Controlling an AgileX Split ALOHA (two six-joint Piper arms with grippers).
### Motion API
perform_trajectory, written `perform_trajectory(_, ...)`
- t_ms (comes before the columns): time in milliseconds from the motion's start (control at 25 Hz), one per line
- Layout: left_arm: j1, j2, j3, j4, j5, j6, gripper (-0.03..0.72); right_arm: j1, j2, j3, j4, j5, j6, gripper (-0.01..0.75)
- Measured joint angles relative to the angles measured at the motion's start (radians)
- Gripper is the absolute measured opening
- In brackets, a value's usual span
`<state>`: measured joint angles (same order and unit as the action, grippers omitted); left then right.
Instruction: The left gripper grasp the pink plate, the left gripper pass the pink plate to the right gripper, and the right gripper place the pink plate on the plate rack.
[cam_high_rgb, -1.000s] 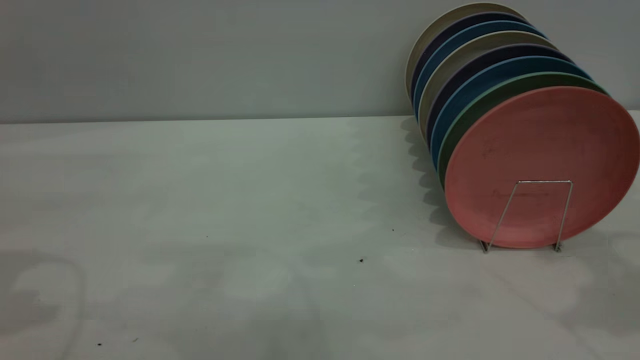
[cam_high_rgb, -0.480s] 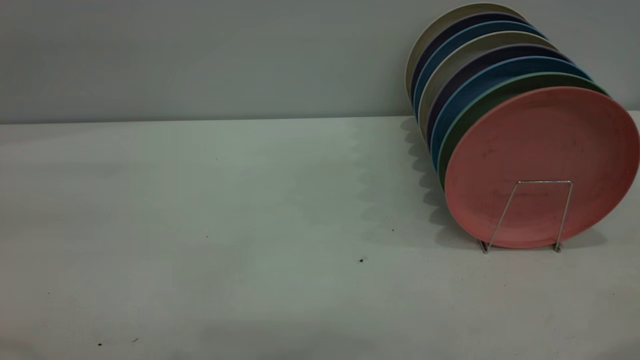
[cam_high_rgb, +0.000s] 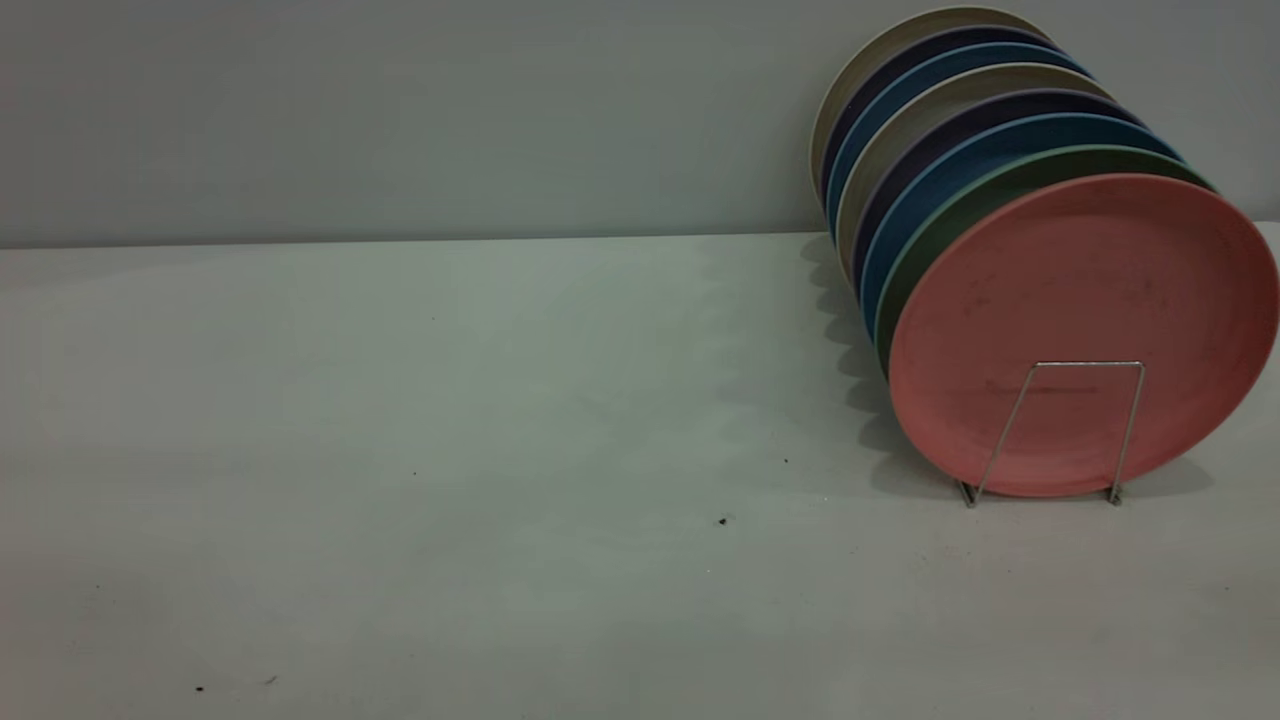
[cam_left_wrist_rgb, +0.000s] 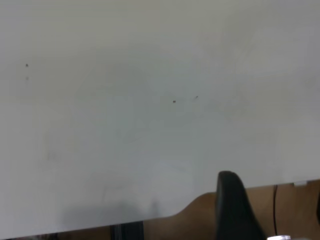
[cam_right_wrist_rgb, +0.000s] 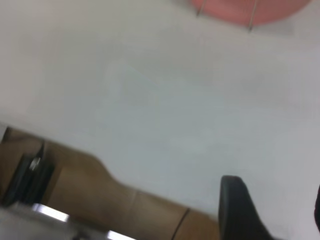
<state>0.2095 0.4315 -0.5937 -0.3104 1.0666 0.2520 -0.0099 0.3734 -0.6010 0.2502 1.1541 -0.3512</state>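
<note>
Pink plate (cam_high_rgb: 1085, 300) stands on edge at the front of the plate rack (cam_high_rgb: 1050, 430), at the table's (cam_high_rgb: 450, 420) right side; one wire loop crosses its lower face, and a green plate (cam_high_rgb: 935, 240) sits just behind it, then blue, dark purple and beige plates in a row toward the wall. Left gripper (cam_left_wrist_rgb: 272, 210) shows only a dark finger (cam_left_wrist_rgb: 232, 207) over the table's edge, holding nothing visible, openness cannot be told. Right gripper (cam_right_wrist_rgb: 275, 210) likewise shows one dark finger (cam_right_wrist_rgb: 240, 207) above the table, well apart from the rack, nothing in its grasp, spread not discernible.
</note>
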Motion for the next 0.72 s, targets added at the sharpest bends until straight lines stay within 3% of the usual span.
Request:
perform_trajectory(200,0.0,-0.181,0.01,0.004,0.054,-0.029,0.465,0.005,-0.179,0.079,-0.002,-0.015,0.0,0.394)
perform_trajectory(320,0.0,-0.256,0.01,0.024,0.089,-0.033,0.469,0.047,-0.224,0.107,-0.025,-0.012,0.001,0.394)
perform_trajectory(720,0.0,-0.345,0.081,0.098,0.094,-0.105,0.47,0.12,-0.298,0.109,-0.195,0.015,0.133,0.394)
